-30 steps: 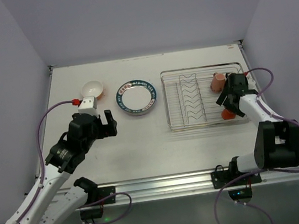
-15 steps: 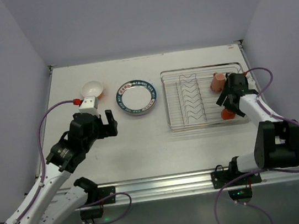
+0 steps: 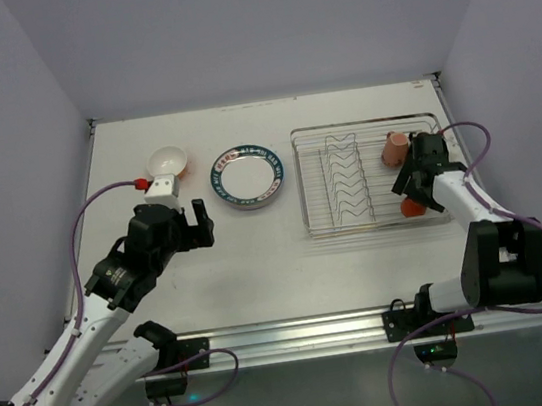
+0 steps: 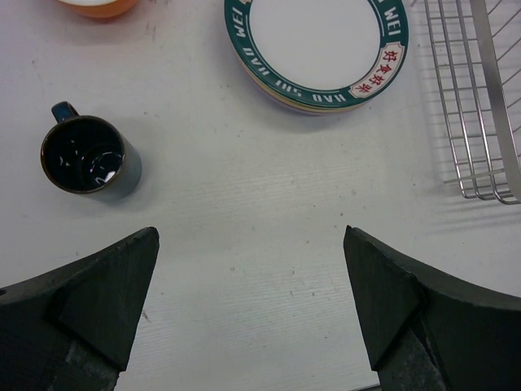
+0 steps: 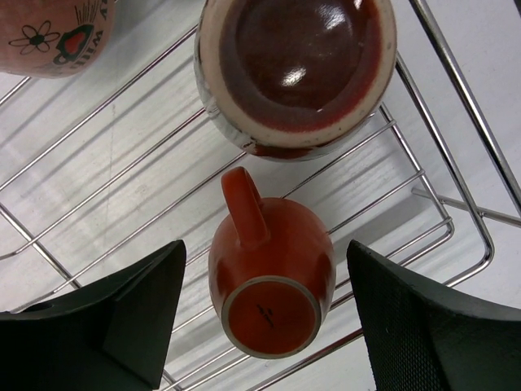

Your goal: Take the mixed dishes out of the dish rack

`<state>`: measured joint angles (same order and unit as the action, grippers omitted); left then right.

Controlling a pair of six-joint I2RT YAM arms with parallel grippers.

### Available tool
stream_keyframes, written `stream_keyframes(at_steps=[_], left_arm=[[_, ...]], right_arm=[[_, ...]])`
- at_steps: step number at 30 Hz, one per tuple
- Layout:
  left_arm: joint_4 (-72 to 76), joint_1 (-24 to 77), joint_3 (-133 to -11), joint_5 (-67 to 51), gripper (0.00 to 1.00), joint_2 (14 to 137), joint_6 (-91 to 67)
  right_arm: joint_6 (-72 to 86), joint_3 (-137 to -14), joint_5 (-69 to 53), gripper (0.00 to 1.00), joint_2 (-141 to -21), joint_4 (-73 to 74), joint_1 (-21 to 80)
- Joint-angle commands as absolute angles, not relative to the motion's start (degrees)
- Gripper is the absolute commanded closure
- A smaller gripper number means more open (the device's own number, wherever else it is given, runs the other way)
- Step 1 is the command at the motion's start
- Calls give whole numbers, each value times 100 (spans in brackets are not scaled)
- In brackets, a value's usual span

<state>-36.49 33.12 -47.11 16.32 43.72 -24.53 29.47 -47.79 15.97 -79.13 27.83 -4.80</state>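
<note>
The silver wire dish rack [image 3: 361,127] stands at the right of the table. In its right end lie an orange-red mug [image 5: 273,281] on its side with the base toward me, a maroon mug [image 5: 297,69] and a pink printed mug [image 5: 49,28]. My right gripper [image 5: 264,248] is open and straddles the orange-red mug, with a gap on each side. On the table sit a stack of plates with a dark-rimmed white plate [image 4: 317,45] on top, an orange bowl [image 3: 167,161] and a dark blue mug [image 4: 89,156]. My left gripper [image 4: 249,236] hangs open over bare table, near the blue mug.
The rack's zigzag plate dividers [image 3: 346,177] hold nothing. The rack's corner [image 4: 480,106] lies to the right of my left gripper. Purple walls close in the table at the back and on both sides. A metal rail [image 3: 300,335] runs along the near edge.
The right gripper's jaws have narrowed a little around the orange-red mug. The left arm has not moved and stays open.
</note>
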Motion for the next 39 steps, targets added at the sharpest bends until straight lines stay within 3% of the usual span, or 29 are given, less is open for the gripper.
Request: stream_keyframes(at_steps=[1,9,15,24,26,32,35,39], left_arm=[[-3463,3340,-4729,1758,0,4394,-2505],[-3463,3349,-4729,1758,0,4412,-2505],[-3463,3375,-4729,1758,0,4412,-2505],[-3480,3392,-4737,1784,0,4403,-2514],[-3498,3384,-4737,1837,0,4377,-2531],[-3463,3401,-4737,1776,0,4254,-2523],[-3340,3401,-4763,1425,0,4122,-2373],[-2825,3401,-4825,-54,0,3868,-2556]], right_arm=[[2865,-4913,1732,18,-7919,3050,-413],[2918,-4913,1775,20,-7936,3155,-308],[2936,-4816,1837,32,-7875,3103,-299],[2927,-4851,1329,81,-7384,3076,-185],[2927,-4887,1152,85,-7121,3067,-167],[2900,-5036,766,87,-6452,3208,-176],[2830,-4966,-155,88,-5846,2875,-176],[3014,-4825,-1492,90,-5091,2138,-44]])
